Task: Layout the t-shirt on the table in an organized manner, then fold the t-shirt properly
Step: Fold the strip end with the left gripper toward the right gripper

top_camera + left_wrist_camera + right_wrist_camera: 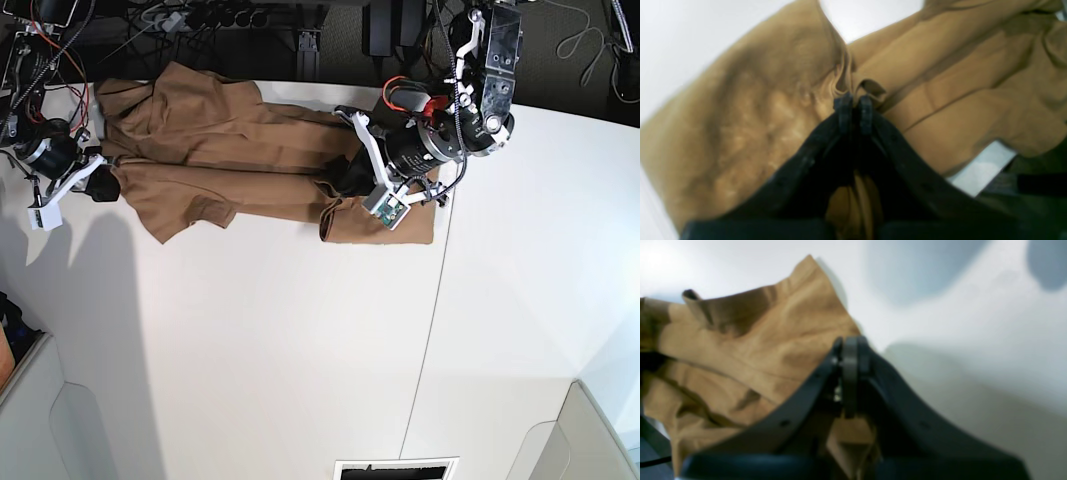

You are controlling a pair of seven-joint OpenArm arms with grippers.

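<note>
The tan-brown t-shirt (pixel 220 150) lies stretched sideways along the far edge of the white table (pixel 300 350), wrinkled and partly doubled over. At the shirt's right part, my left gripper (pixel 345 183) pinches a raised fold. Seen from the left wrist, that left gripper (pixel 853 100) is shut on the t-shirt (pixel 750 110), with cloth bunched between the fingers. My right gripper (pixel 105 185) holds the shirt's left end. In the right wrist view the right gripper (pixel 850 343) is shut, with the t-shirt (pixel 756 340) trailing away to the left and a bit of cloth under the fingers.
Cables and dark equipment (pixel 200 20) crowd the space behind the table's far edge. A thin dark seam (pixel 428 330) runs down the tabletop right of centre. A dark slot (pixel 395 468) sits at the near edge.
</note>
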